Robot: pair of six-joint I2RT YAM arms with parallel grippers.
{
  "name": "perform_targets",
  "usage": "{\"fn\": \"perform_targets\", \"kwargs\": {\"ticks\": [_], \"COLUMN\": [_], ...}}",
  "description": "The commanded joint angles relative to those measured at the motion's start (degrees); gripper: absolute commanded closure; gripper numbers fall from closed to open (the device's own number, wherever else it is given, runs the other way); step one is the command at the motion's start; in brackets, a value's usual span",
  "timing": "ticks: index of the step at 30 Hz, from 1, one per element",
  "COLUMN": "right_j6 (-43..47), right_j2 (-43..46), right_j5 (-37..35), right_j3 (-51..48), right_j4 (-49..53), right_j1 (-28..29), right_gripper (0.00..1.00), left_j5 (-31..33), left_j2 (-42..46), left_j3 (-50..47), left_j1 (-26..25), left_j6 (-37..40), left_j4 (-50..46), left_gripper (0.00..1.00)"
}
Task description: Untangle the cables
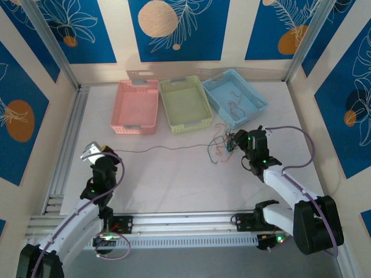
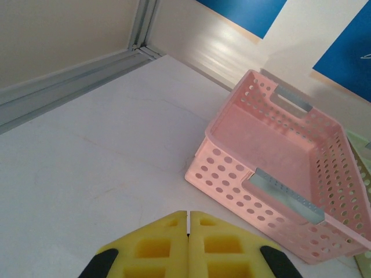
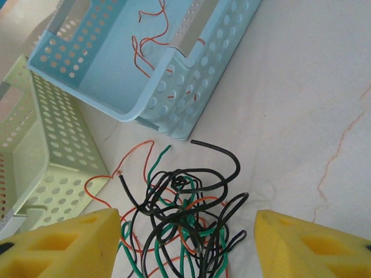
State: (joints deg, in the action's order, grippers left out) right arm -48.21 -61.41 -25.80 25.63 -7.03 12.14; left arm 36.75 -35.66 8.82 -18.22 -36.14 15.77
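Right gripper (image 3: 185,249) spread above cable tangle (image 3: 179,200) — likely strand-picking step; next called for lowering, pinching single black wire (image 3: 223,153). Left gripper (image 2: 188,243) pressed together, holding a thin cable.

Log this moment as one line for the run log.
left end effector: shut, facing pink basket | right end effector: open at cable tangle | red cable: in blue basket

Item: left pincer (image 2: 188,223), bottom edge of frame. Yellow foam pads (image 2: 153,246) pressed together along a thin centre seam, a thin cable between them; black tips at the outer corners.
Item: worktop (image 2: 98,162), white, faintly veined.
Item: pink basket (image 2: 232,176), perforated walls, interior bare, grey handle plate (image 2: 284,194) on the near wall, another on the far wall.
Item: aluminium rail (image 2: 75,75), along the worktop's far left edge.
Item: blue wall panels (image 2: 243,11), upper right.
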Motion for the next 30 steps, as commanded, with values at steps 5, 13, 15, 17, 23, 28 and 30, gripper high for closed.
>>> {"fn": "perform_targets", "kwargs": {"ticks": [5,13,15,17,23,28,30], "right_j6": [7.7,16.6,15.9,15.4,14.8,13.8,13.4], "right_j2": [0.2,-12.1,-17.0,-20.9,-26.8,-30.3,-31.6], "right_j5": [2.2,-0.3,-1.0,-0.4,-1.4,-1.5,-1.2], "right_j3": [2.0,13.7,18.4,22.1,27.6,30.7,31.8], "right_j4": [-5.9,1.4,7.6,12.1,18.9,23.2,24.7], "right_j1": [5.2,13.3,12.8,12.4,11.6,10.5,10.2], "right_gripper": [0.57,0.59,0.59,0.59,0.62,0.64,0.64], "left_j5": [1.0,0.4,0.3,0.1,-0.4,-0.9,-1.0], "left_j2": [-0.1,-0.7,-1.0,-1.2,-1.4,-1.3,-1.3], "left_j3": [-0.7,-0.5,-0.5,-0.4,-0.4,-0.5,-0.5], "left_j1": [0.9,1.1,1.1,1.1,1.2,1.3,1.3], "left_j6": [-0.6,-0.3,-0.2,-0.2,-0.2,-0.1,-0.1], "left_j4": [0.8,1.3,1.5,1.6,1.9,2.0,2.0], "left_gripper": [1.0,1.0,1.0,1.0,1.0,1.0,1.0]}}
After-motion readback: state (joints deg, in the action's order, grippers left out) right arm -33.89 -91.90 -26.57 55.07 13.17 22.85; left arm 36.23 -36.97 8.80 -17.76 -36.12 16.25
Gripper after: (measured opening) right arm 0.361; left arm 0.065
